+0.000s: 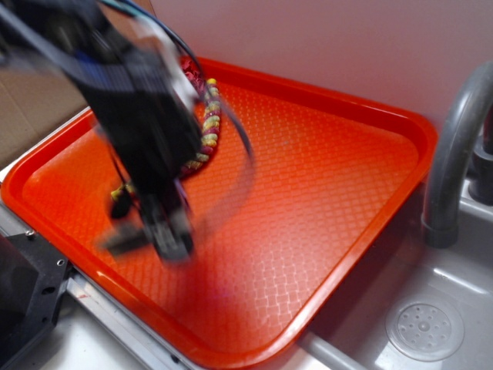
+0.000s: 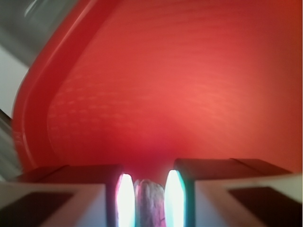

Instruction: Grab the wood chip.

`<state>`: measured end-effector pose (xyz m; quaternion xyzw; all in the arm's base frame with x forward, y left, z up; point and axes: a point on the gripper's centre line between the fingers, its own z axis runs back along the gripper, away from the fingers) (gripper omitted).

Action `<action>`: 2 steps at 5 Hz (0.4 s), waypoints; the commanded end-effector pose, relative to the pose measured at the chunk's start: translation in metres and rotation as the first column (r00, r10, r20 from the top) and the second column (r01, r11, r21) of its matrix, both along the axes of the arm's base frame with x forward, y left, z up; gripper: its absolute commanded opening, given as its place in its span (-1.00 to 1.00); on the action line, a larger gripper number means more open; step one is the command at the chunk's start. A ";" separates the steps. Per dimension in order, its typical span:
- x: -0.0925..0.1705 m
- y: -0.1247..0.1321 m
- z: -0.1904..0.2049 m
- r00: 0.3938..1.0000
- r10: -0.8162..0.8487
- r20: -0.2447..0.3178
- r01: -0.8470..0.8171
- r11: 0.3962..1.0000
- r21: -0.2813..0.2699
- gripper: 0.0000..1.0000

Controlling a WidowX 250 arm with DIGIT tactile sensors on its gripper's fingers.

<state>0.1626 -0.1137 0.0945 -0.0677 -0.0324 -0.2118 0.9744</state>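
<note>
Hovering above the near-left part of an orange tray (image 1: 323,193), the WidowX gripper (image 1: 166,231) appears as a dark, motion-blurred mass in the exterior view, its fingertips pointing down toward the textured tray floor. In the wrist view we see the two fingers (image 2: 124,198) standing close together with the wood chip (image 2: 149,201) pinched between them: a rough, greyish-brown sliver with streaked grain, its upper end showing between the bright inner pads while its lower part runs out of the frame. We read the gripper as clamped on that chip. In the exterior view a blurred, flat grey shape juts out to the left of the fingertips, but we cannot tell whether it is the chip or a part of the gripper.

Behind the gripper, toward the far-left corner of the tray, lies a twisted rope (image 1: 209,123) of yellow, red and green strands, partly hidden by the arm. Black cables (image 1: 243,142) loop from the arm across the rope. Ahead of the fingers in the wrist view we see only the red tray floor and its curved rim. Well to the gripper's right, outside the tray, a grey faucet (image 1: 454,146) rises beside a sink drain (image 1: 424,330).
</note>
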 end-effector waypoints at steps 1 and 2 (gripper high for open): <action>0.002 0.073 0.109 0.903 0.431 -0.007 -0.431 0.903 0.009 -1.00; 0.012 0.081 0.120 0.889 0.451 0.077 -0.451 0.892 -0.022 -1.00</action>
